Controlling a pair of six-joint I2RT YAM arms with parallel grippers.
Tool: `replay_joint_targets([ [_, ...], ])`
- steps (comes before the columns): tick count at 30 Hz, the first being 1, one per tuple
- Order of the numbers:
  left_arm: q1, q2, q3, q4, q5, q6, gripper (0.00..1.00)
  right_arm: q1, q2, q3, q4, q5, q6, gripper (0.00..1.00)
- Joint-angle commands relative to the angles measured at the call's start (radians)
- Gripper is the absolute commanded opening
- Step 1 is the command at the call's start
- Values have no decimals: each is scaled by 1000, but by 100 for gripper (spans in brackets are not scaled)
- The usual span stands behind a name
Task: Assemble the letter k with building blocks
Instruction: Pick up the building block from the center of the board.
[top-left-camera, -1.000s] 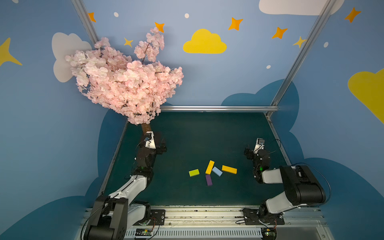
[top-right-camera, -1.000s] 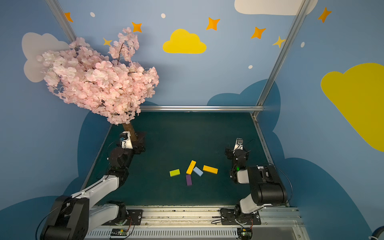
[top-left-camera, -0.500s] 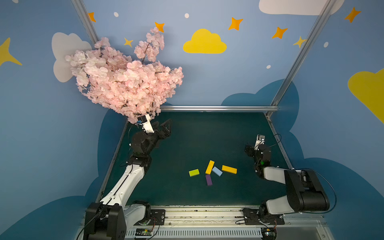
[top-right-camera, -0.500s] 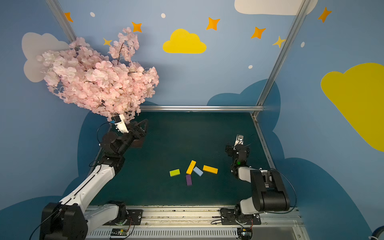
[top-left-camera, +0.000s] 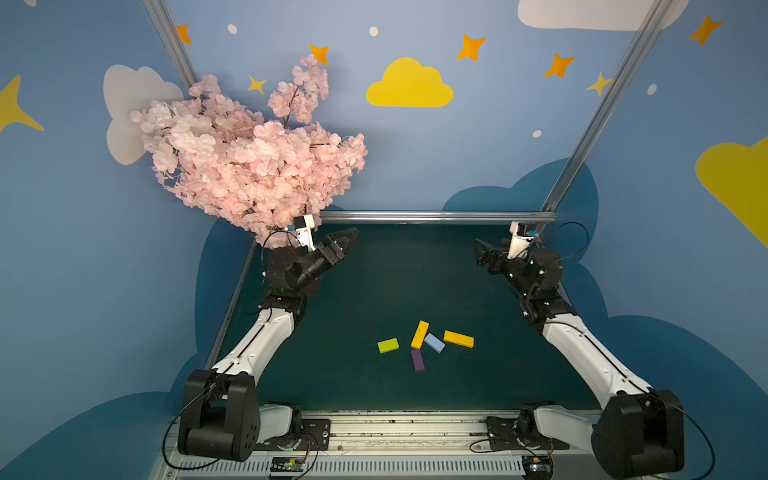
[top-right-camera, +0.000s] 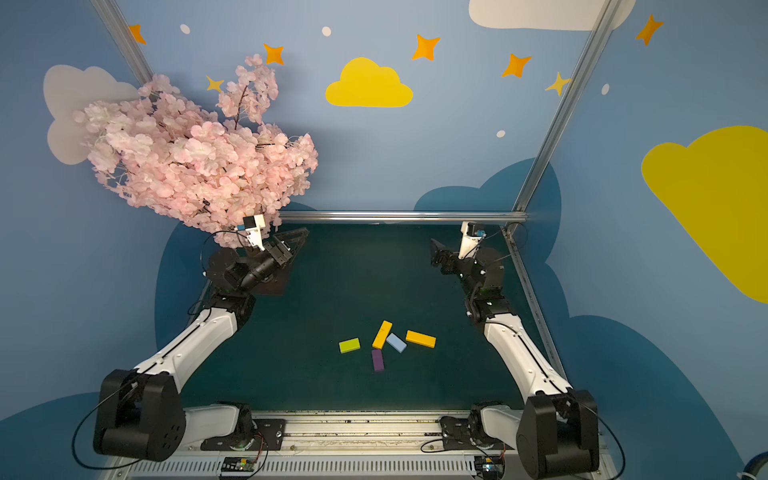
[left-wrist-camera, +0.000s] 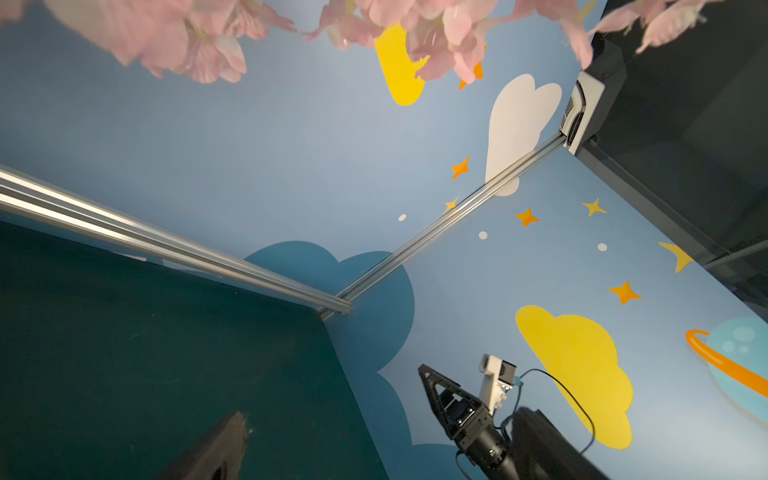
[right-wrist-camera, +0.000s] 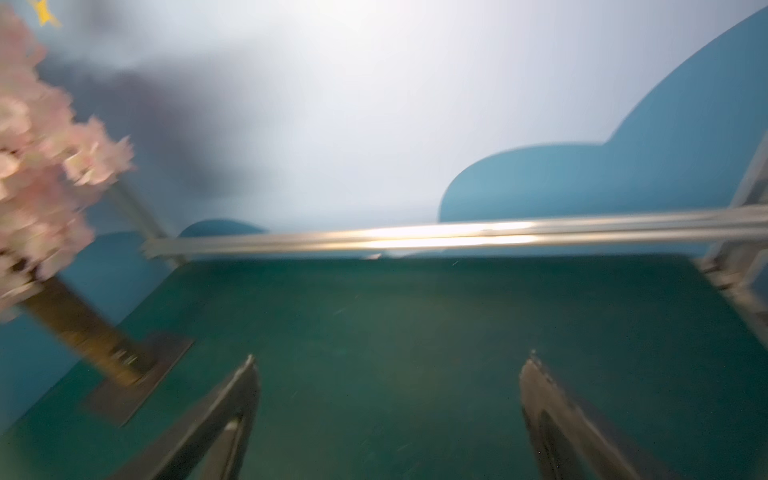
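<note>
Building blocks (top-left-camera: 424, 345) lie loose, long axes every way, at six o'clock on the table (top-left-camera: 395, 282), about five o'clock from the left pincer (top-left-camera: 349, 241) and seven o'clock from the slightly nearer right pincer (top-left-camera: 480, 251), which we see raised, both spread wide and empty.

Colours: lime-green block (top-left-camera: 387, 345), light-blue block (top-left-camera: 434, 343), purple block (top-left-camera: 418, 360), two orange-yellow blocks (top-left-camera: 419, 334) (top-left-camera: 458, 338); desk (top-left-camera: 374, 282) dark green; blossom tree (top-left-camera: 249, 166) pink.
</note>
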Motion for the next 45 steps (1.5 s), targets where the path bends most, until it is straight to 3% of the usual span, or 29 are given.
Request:
replay_joint_targets([
  [1, 2, -1, 47, 32, 86, -167, 100, 30, 18, 31, -55, -161, 199, 98],
  [4, 2, 44, 9, 302, 64, -321, 100, -27, 50, 7, 171, -450, 519, 98],
  [7, 9, 137, 7, 574, 55, -438, 100, -51, 161, -24, 585, -601, 764, 98],
  [9, 10, 178, -15, 689, -1, -469, 100, -58, 251, -13, 800, -635, 910, 98],
  [13, 5, 146, -9, 657, 39, -373, 100, -69, 386, 13, 1080, -695, 1074, 98],
  [16, 5, 99, 9, 476, 114, -258, 100, -64, 418, 33, 1100, -759, 1076, 98],
  [18, -5, 69, 18, 321, 151, -127, 93, -66, 409, 19, 1025, -764, 1018, 98],
  [20, -29, 33, 49, 48, 146, 30, 83, -66, 371, 3, 850, -761, 896, 96],
  [21, -52, 17, 88, -155, 137, 153, 78, -61, 339, 1, 708, -755, 802, 95],
  [23, -121, 1, 172, -524, 39, 399, 78, -46, 262, 10, 378, -682, 585, 94],
  [24, -166, 7, 216, -686, -41, 510, 78, -23, 220, 54, 89, -609, 415, 93],
  [26, -263, 51, 302, -952, -258, 677, 74, 54, 161, 153, -354, -303, 131, 89],
  [28, -348, 123, 360, -1114, -449, 774, 72, 113, 143, 211, -554, -82, 16, 89],
  [35, -483, 394, 487, -1410, -684, 822, 68, 115, 81, 159, -623, 5, 12, 89],
  [39, -575, 465, 572, -1568, -883, 857, 66, 114, 68, 131, -626, 27, 20, 90],
  [45, -645, 412, 482, -1576, -715, 906, 62, 117, 69, 114, -610, 15, 39, 90],
])
